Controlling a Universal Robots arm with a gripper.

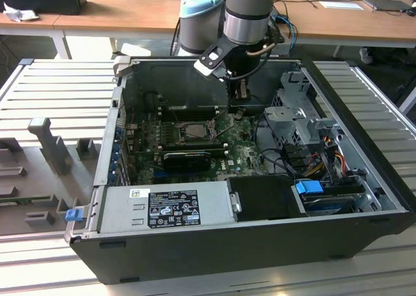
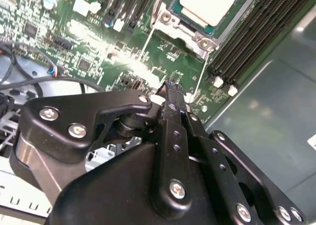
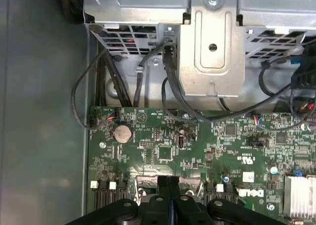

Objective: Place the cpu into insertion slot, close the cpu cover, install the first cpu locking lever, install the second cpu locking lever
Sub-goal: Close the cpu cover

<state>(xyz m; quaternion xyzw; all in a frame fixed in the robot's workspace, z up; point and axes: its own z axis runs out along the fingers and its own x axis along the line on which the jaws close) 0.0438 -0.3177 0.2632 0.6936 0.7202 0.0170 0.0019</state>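
Exterior view: slot, then gripper near it to the exterior view's right, over the board. Second wrist view: cpu seated in the slot, cover framing it; fingers clenched together on nothing

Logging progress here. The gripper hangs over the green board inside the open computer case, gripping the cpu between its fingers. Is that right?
Not quite. In the second wrist view the gripper is shut on nothing, and the cpu lies in the insertion slot. The rest holds: the gripper hangs over the green board inside the open computer case.
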